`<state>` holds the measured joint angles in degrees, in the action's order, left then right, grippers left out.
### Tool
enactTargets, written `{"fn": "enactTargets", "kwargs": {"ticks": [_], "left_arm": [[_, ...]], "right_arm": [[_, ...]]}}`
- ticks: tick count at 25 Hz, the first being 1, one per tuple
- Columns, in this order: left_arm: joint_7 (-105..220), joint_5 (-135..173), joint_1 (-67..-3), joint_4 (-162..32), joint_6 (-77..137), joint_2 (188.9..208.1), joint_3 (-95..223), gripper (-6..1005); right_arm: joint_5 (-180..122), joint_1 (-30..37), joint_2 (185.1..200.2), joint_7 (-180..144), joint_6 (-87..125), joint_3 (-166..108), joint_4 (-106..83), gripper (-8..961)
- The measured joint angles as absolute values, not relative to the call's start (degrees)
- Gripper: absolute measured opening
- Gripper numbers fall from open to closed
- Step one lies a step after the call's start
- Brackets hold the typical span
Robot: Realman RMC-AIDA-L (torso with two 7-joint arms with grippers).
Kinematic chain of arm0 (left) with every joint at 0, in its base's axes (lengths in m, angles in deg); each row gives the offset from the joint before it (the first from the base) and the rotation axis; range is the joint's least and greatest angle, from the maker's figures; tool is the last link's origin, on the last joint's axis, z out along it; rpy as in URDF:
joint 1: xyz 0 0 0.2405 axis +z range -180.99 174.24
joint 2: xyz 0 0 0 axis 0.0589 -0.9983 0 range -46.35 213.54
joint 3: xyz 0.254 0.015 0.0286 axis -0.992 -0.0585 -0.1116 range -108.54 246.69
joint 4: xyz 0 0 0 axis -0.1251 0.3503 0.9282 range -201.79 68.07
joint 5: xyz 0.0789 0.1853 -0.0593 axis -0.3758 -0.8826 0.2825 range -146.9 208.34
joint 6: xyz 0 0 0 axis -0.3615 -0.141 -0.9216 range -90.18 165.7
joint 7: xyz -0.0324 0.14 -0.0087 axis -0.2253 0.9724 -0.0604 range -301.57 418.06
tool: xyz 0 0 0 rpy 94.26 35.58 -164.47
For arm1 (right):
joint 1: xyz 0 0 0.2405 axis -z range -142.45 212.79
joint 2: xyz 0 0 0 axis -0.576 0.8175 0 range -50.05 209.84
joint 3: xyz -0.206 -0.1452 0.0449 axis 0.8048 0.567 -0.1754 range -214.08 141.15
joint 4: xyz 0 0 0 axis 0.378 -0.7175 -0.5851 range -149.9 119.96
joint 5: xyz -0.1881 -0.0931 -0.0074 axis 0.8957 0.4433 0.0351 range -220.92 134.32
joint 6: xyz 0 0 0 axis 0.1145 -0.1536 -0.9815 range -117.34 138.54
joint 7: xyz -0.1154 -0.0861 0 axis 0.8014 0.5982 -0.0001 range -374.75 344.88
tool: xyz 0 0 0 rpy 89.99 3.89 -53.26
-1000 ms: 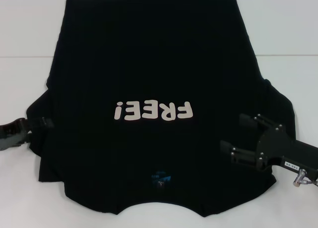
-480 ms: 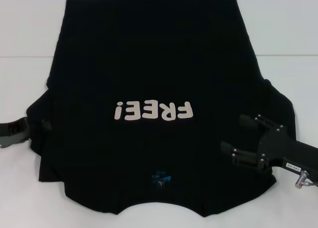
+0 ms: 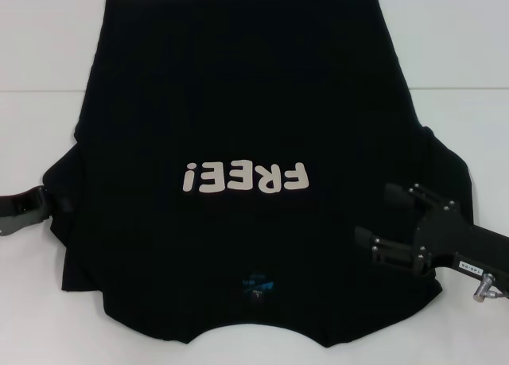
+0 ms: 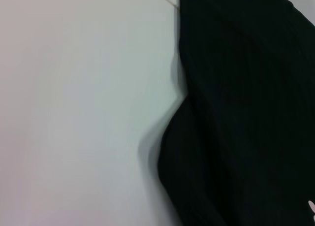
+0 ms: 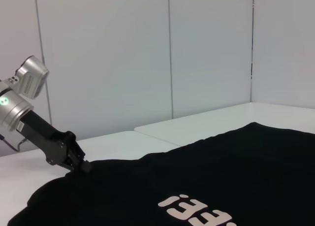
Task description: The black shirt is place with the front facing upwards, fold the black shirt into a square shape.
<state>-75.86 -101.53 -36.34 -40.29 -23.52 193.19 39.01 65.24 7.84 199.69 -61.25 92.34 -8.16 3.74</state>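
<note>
The black shirt (image 3: 238, 87) lies flat on the white table (image 3: 32, 293), front up, with its white "FREE!" letters (image 3: 244, 177) upside down to me and a small blue neck label (image 3: 257, 284) near the front edge. My left gripper (image 3: 54, 202) sits at the edge of the shirt's left sleeve; the right wrist view shows that gripper (image 5: 82, 165) touching the cloth's edge. My right gripper (image 3: 372, 215) hovers open over the right sleeve, one finger on each side of a wide gap. The left wrist view shows only the shirt (image 4: 246, 113) beside bare table.
White table surface surrounds the shirt on the left, right and far side. A seam in the table (image 3: 40, 92) runs across behind the sleeves. Pale wall panels (image 5: 123, 53) stand beyond the table.
My left gripper has drawn back a little to the left along the sleeve edge. The right gripper and the shirt have hardly moved.
</note>
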Motion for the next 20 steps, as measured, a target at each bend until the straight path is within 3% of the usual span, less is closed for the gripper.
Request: {"fn": "enactTargets", "kwargs": {"ticks": [3, 8, 20], "left_arm": [[-76.11, -102.02, -36.36, -40.22, -23.47, 193.13, 38.90, 82], [-76.60, -102.56, -36.44, -40.06, -23.31, 193.10, 39.15, 6], [-76.65, -102.77, -34.10, -37.64, -23.49, 190.96, 42.76, 5]], "right_arm": [[65.24, 7.84, 199.69, -61.26, 92.38, -8.16, 3.75, 953], [65.25, 7.84, 199.69, -61.28, 92.46, -8.17, 3.74, 953], [65.24, 7.99, 199.69, -61.34, 92.67, -8.19, 3.91, 952]]}}
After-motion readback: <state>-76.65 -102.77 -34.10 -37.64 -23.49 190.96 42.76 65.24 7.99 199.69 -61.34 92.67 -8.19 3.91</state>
